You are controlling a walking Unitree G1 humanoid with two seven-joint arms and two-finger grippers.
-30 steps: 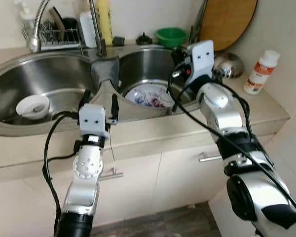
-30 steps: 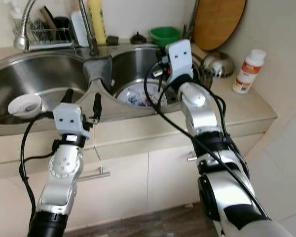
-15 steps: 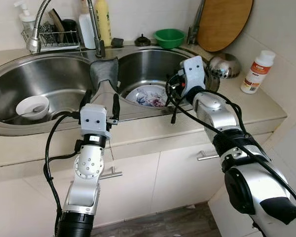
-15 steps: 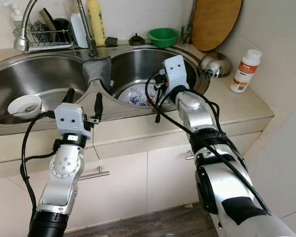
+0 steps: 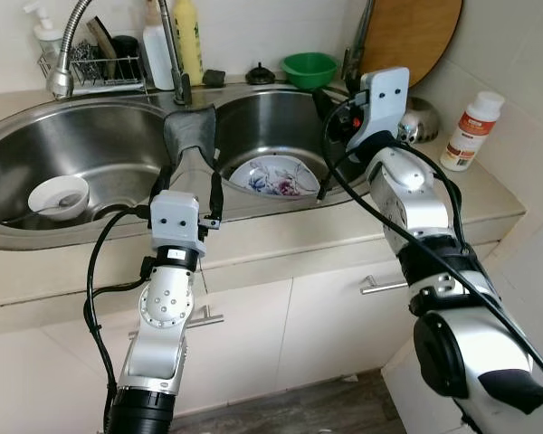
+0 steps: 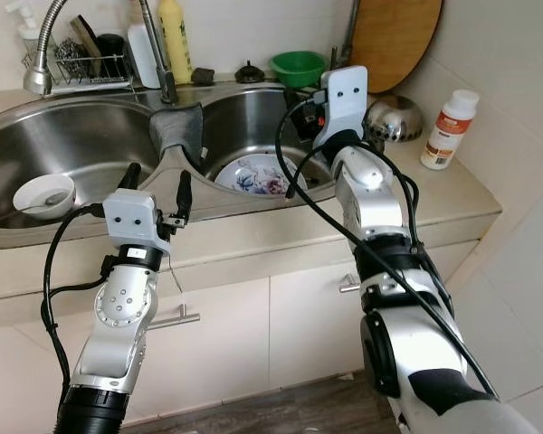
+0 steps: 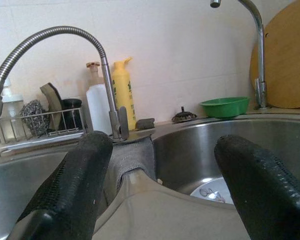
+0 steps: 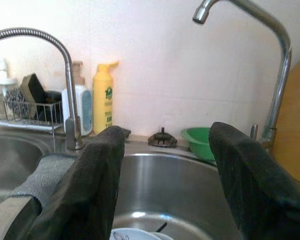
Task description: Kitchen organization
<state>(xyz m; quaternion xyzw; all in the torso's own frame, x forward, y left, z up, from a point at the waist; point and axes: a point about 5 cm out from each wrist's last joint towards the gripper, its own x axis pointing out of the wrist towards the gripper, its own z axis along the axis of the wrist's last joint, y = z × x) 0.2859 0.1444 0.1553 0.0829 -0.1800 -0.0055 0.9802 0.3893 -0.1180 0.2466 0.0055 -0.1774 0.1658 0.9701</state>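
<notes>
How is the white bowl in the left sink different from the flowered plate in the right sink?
The white bowl is plain, small and deep, and it sits level in the left basin. The flowered plate is wider and shallower, bears a blue and purple pattern, and lies tilted in the right basin. Both are white-bodied dishes resting inside the steel sink.

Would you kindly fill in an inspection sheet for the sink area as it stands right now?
Surface: beige countertop with a steel double sink.
Job's things: floral plate in the right basin; white bowl in the left basin.
Clutter: grey cloth over the divider; green bowl, yellow bottle, wire rack behind; white bottle and steel bowl at right.
Grippers: left gripper open at the sink's front edge; right gripper open above the right basin.
Cables: black cables along both arms.
Surroundings: wooden board against the wall; cabinets below.
</notes>
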